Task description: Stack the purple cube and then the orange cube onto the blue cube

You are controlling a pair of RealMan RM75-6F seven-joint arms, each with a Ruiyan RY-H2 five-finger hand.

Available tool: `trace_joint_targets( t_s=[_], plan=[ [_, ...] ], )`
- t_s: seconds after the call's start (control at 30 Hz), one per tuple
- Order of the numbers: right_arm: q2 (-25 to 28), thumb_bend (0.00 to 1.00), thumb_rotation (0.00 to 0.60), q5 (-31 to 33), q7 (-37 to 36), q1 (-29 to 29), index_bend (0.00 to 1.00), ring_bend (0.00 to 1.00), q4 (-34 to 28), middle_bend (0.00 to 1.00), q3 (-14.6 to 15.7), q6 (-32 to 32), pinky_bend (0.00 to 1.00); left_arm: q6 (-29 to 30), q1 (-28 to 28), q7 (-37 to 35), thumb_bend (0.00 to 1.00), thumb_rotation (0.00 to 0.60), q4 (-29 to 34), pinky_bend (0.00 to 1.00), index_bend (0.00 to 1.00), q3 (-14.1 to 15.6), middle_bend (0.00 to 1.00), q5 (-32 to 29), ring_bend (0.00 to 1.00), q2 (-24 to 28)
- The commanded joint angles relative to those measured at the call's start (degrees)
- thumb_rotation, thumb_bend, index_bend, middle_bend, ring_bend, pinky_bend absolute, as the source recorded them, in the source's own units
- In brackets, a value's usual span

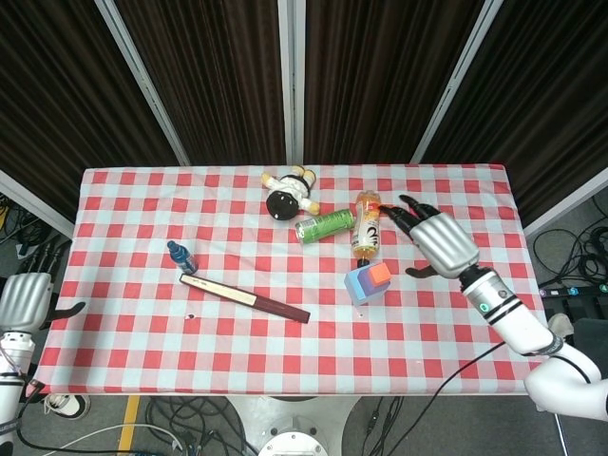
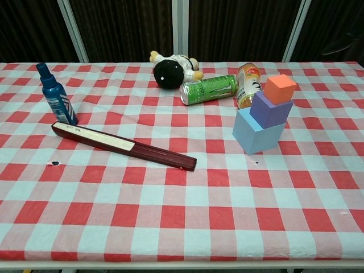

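The blue cube [image 2: 255, 135] stands on the cloth right of centre. On it sits the purple cube [image 2: 271, 110], and the orange cube [image 2: 280, 89] tops the pile; from the head view the orange cube [image 1: 379, 275] covers most of the stack above the blue cube [image 1: 358, 286]. My right hand [image 1: 441, 243] hovers to the right of the stack, fingers spread, holding nothing and apart from the cubes. My left hand [image 1: 27, 298] hangs off the table's left edge with nothing visible in it. Only my right hand's dark fingertips show in the chest view, at its upper right edge.
Behind the stack lie a green can [image 2: 209, 89] and an orange bottle [image 2: 248, 85], with a plush toy [image 2: 172, 69] further back. A dark folded fan [image 2: 124, 146] lies left of centre. A blue spray bottle [image 2: 54, 95] stands at the left.
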State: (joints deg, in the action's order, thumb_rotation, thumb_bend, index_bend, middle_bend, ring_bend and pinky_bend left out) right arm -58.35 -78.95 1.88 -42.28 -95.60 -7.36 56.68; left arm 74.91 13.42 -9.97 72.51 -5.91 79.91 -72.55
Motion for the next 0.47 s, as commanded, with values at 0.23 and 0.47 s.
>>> trace_joint_targets(
  t_s=[0.23, 0.47],
  plan=[
    [-9.20, 0.06, 0.600, 21.06, 19.11, 14.26, 0.02, 0.00, 2.20, 0.13, 0.41, 17.88, 0.17, 1.15, 0.20, 1.51, 0.00, 0.600, -0.64, 0.20, 0.11, 0.20, 0.09, 1.13, 0.08, -0.41],
    [-15.63, 0.07, 0.600, 20.04, 16.87, 18.50, 0.02, 0.00, 7.61, 0.13, 1.69, 20.94, 0.17, 1.92, 0.63, 1.60, 0.00, 0.600, -2.96, 0.20, 0.11, 0.73, 0.09, 2.76, 0.08, -1.74]
  ],
)
